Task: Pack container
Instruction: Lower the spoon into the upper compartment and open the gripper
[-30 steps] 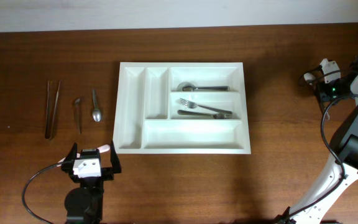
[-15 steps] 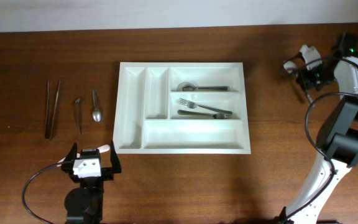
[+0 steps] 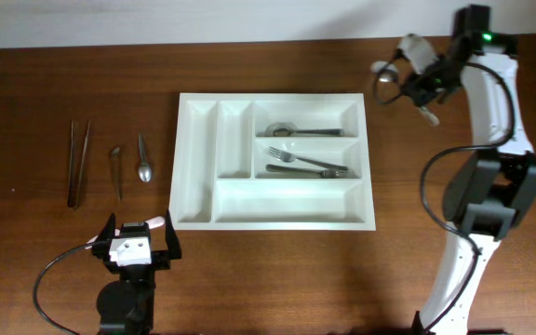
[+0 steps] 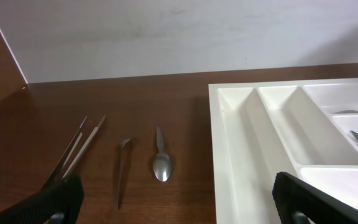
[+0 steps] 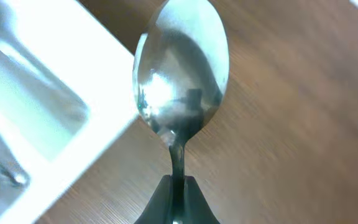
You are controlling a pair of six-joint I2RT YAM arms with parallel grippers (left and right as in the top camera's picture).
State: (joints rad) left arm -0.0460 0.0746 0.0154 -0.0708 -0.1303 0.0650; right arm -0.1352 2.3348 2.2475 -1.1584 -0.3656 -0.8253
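Where the fingers of the right gripper [image 5: 174, 190] are pinched shut on its thin handle, a shiny spoon [image 5: 180, 74] is held with its bowl just beside the far right corner of the container [image 3: 287, 200]. The container is seen as a big white tray with five parts. Another spoon [image 3: 287, 129] and forks [image 3: 307, 164] are laid in two of the right parts. The right arm is stretched to the far edge and bent left. The left gripper [image 3: 140, 234] is spread wide, near the tray's near left corner and apart from it.
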